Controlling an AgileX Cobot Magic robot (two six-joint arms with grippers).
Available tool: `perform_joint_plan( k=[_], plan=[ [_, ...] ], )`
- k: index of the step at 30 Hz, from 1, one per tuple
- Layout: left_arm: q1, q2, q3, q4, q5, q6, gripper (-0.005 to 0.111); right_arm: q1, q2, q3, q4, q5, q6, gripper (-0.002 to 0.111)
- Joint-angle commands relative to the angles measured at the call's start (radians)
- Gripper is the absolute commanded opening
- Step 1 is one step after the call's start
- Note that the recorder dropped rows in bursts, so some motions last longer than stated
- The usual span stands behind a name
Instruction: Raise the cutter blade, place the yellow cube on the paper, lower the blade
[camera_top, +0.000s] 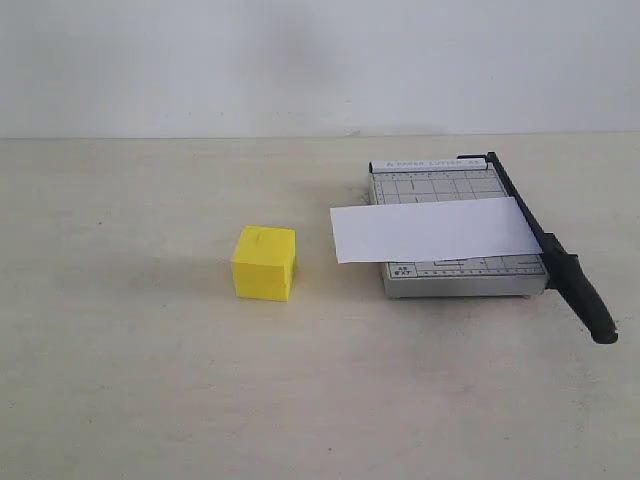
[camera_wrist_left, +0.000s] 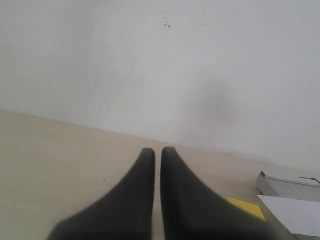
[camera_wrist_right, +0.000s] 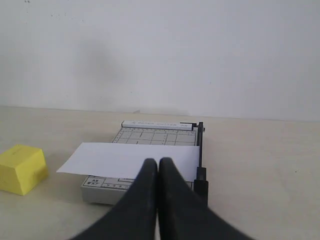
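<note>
The yellow cube (camera_top: 265, 263) sits on the table left of the trimmer; part of it also shows in the left wrist view (camera_wrist_left: 245, 207), and part of it in the right wrist view (camera_wrist_right: 22, 169). The paper (camera_top: 432, 230) lies across the grey gridded base (camera_top: 440, 185), overhanging its left side. The cutter blade (camera_top: 540, 240) lies lowered along the base's right edge, its handle (camera_top: 585, 295) sticking out toward the front. Neither arm shows in the exterior view. My left gripper (camera_wrist_left: 157, 150) is shut and empty, above the table left of the cube. My right gripper (camera_wrist_right: 158, 161) is shut and empty, in front of the trimmer.
A pale table (camera_top: 150, 380) runs back to a white wall (camera_top: 300, 60). Apart from the cube and the trimmer, nothing else stands on it.
</note>
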Motion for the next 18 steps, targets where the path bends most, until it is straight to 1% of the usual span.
perform_joint_plan(
  k=[1,8,12,14,18],
  plan=[
    [0.002,-0.003,-0.001,-0.004,-0.014,0.004,0.005,0.001,-0.006,-0.001,-0.003,-0.008,-0.001,0.000],
    [0.002,-0.003,-0.001,-0.004,-0.014,0.004,0.005,0.001,-0.006,-0.001,-0.006,-0.008,0.006,0.000],
    [0.002,-0.003,-0.001,-0.004,-0.014,0.004,0.005,0.001,-0.006,-0.001,-0.023,-0.015,-0.027,0.000],
    [0.002,-0.003,-0.001,-0.004,-0.014,0.004,0.005,0.001,-0.006,-0.001,-0.013,-0.057,-0.005,0.000],
    [0.002,-0.003,-0.001,-0.004,-0.014,0.004,0.005,0.001,-0.006,-0.001,0.021,-0.199,0.180,0.000]
  ],
)
